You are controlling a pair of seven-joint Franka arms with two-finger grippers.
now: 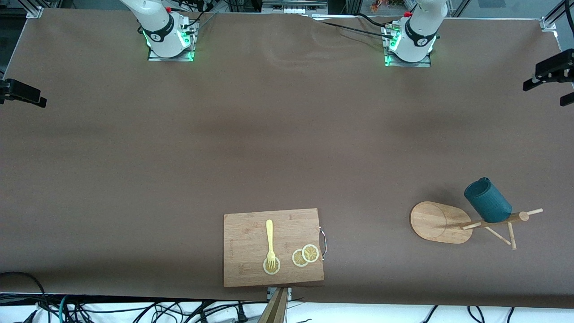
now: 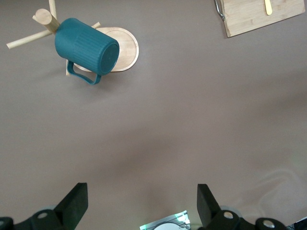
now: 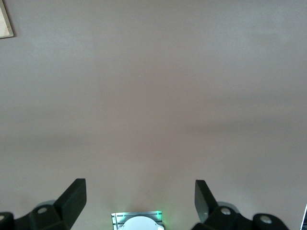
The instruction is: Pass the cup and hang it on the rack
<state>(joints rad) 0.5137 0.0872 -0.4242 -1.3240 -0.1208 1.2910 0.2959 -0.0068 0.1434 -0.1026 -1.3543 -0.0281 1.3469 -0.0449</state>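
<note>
The dark teal cup [image 1: 488,200] hangs tilted on a peg of the light wooden rack [image 1: 437,222], which stands near the front camera at the left arm's end of the table. In the left wrist view the cup [image 2: 86,46] shows its handle and closed bottom, with the rack's oval base [image 2: 125,45] under it. My left gripper [image 2: 142,201] is open and empty, high over bare table near its own base, far from the cup. My right gripper [image 3: 139,199] is open and empty, high over its own base. Both grippers show at the edges of the front view.
A rectangular wooden cutting board [image 1: 272,246] lies near the table's front edge, with a yellow fork [image 1: 270,240] and lemon slices [image 1: 305,255] on it. My black grippers hang at both table ends. Brown cloth covers the table.
</note>
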